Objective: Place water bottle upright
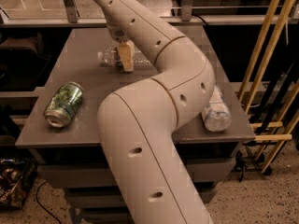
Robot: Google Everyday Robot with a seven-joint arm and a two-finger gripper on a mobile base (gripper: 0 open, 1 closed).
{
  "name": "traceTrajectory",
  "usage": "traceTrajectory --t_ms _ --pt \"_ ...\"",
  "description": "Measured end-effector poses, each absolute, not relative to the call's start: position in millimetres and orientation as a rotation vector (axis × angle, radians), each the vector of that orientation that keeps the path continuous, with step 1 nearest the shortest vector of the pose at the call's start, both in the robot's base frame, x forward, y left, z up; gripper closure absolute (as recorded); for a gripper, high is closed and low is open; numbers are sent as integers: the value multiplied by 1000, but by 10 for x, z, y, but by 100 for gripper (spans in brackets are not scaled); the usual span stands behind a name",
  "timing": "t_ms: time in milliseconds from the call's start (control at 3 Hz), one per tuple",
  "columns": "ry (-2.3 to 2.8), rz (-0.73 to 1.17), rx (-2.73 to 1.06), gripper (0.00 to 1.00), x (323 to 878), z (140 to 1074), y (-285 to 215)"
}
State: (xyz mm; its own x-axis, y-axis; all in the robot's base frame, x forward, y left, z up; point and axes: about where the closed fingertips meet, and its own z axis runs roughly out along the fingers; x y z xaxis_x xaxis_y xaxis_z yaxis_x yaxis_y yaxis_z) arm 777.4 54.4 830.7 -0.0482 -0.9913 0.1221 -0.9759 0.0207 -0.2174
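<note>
The water bottle (110,56) lies on its side at the far middle of the grey table (84,80), cap end pointing left. It is clear and ribbed, and its middle is hidden behind my gripper. My gripper (125,58) reaches down from the arm and sits right at the bottle's middle, low over the table top. My large beige arm (154,125) fills the centre of the view and covers much of the table.
A green drink can (63,104) lies on its side at the table's front left. A fatter bottle with a white-blue label (216,112) lies at the right edge. Yellow wooden poles (261,59) stand to the right. A metal rail (70,3) runs behind the table.
</note>
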Motion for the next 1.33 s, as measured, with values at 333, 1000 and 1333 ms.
traceTrajectory --t_ms 333,1000,1333 --pt "2199 -374 -2120 62 7771 8326 536" --pt "2181 -382 -2104 51 7832 8330 558" --pt "2181 -381 -2104 53 7831 8339 558"
